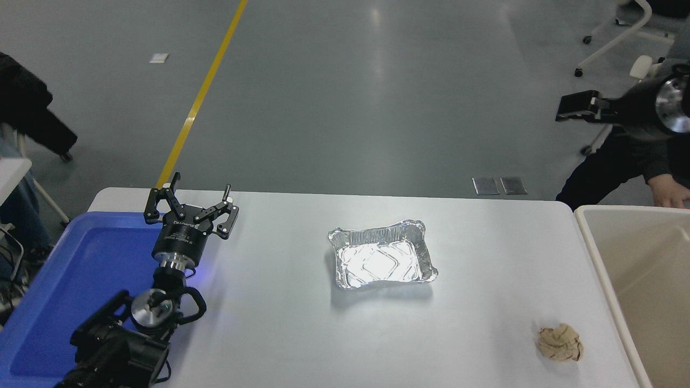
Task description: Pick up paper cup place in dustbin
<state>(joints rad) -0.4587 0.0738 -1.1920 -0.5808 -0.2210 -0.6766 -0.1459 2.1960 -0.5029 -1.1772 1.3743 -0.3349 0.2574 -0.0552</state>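
No paper cup shows anywhere in the head view. The dustbin (pixel 592 248), a large cream-beige bin with a thick rim, stands at the table's right edge and is cut off by the picture. My right gripper (pixel 574 106) is high at the upper right, above and behind the dustbin, pointing left over the floor. I see nothing in it. My left gripper (pixel 193 194) is parked at the lower left, open and empty, over the edge of the blue tray.
A silver foil tray (pixel 381 262) lies at the table's middle. A crumpled tan paper ball (pixel 560 342) lies at the front right, near the bin. A blue plastic tray (pixel 81 269) is at the left. A person's hand (pixel 668 192) and dark sleeve are behind the bin.
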